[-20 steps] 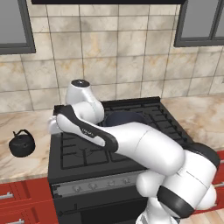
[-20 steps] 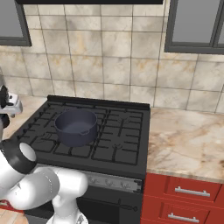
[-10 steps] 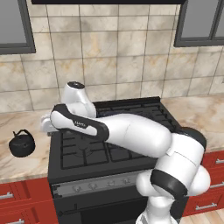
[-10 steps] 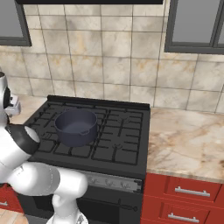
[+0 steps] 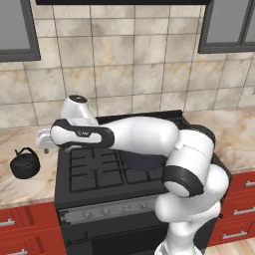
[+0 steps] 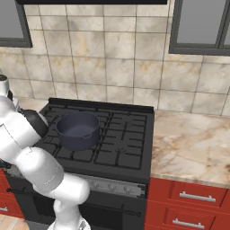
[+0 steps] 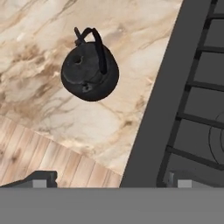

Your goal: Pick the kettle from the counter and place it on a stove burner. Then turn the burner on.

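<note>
Hand view has the small squat black kettle with the arched handle [image 7: 89, 71] sitting upright on the beige-brown marbled stone counter [image 7: 39, 48], well left of the black gas range's edge [image 7: 153, 131]. The two-finger gripper [image 7: 109, 178] has its dark tips spread wide with nothing between them, and it hangs above the counter strip between kettle and range, not over the kettle yet.

From the left base view the kettle [image 5: 25, 163] is near the counter's front edge [image 5: 27, 196], so a sloppy sideways bump could shove it towards the drop to the floor. The handle is thin and arched, so I'd guess a pinch that's off-centre could let the body swing or tip once lifted.

Other worry: the large dark grey two-handled pot [image 6: 78, 130] already sits on the range, over the middle of the grates. If it's close to the left-front burner [image 5: 94, 169], setting the kettle down there could clip it. Can't tell the exact gap from here.
</note>
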